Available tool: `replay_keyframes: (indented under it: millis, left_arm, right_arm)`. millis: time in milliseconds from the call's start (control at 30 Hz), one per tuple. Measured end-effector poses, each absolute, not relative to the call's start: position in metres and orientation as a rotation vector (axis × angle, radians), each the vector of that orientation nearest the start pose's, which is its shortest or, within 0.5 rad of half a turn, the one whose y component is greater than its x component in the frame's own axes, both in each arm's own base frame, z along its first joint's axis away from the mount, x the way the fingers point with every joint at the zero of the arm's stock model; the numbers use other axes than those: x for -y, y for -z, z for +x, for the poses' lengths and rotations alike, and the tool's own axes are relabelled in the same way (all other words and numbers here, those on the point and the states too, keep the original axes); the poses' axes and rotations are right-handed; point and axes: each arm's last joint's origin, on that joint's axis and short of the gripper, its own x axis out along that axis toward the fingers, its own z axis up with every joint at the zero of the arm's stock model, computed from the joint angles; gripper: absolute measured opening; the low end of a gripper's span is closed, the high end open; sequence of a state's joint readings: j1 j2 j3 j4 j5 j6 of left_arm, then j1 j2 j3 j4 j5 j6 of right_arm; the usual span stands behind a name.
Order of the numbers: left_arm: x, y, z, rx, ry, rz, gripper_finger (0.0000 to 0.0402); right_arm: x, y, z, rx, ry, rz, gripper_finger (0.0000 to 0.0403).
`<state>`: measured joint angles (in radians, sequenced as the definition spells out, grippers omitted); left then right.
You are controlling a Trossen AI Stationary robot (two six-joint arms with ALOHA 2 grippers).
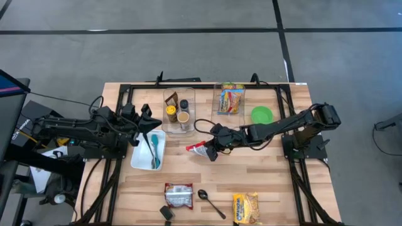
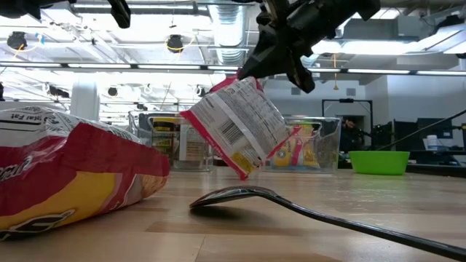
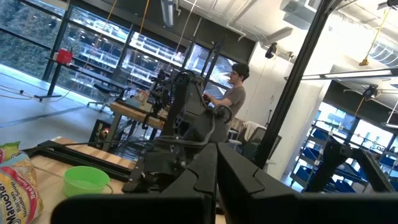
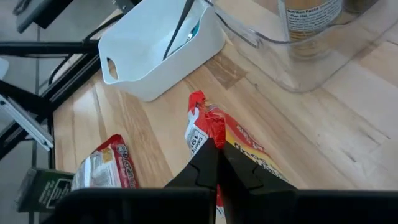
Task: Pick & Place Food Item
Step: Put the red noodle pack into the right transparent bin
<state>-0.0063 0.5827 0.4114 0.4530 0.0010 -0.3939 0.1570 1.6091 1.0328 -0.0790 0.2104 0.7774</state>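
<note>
Right gripper, jaws clamped on the packet, holds it above bare counter at frame centre; left gripper, jaws together, waits mid-left

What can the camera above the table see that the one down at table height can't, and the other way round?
Only the high view shows the left gripper waiting shut beside the white tray, the yellow snack bag at the table's near edge, and the small black box.

Only the low view shows that the red-and-white packet hangs tilted, clear of the tabletop, plus the room and ceiling lights behind.

Both show the right gripper with its jaws shut on that packet, the green bowl, the black spoon and the clear bins.
</note>
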Motion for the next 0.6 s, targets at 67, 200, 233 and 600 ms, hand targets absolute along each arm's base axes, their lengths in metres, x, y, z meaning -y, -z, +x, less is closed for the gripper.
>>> replay_keyframes:
  millis: [67,200,233,600]
  left_arm:
    - [0.001,-0.293,0.144,0.276,0.063,-0.392,0.0004]
    - [0.001,-0.293,0.144,0.276,0.062,-0.392,0.0004]
    - [0.001,-0.293,0.144,0.274,0.062,-0.392,0.0004]
    - [0.001,-0.293,0.144,0.273,0.062,-0.392,0.0004]
  right_arm:
    - [-0.048,-0.230,0.339,-0.576,0.285,0.616,0.0000]
    - [-0.047,-0.239,0.334,-0.564,0.265,0.582,0.0000]
    - [-0.047,-0.241,0.333,-0.562,0.261,0.573,0.0000]
    - [-0.043,-0.258,0.321,-0.547,0.257,0.567,0.0000]
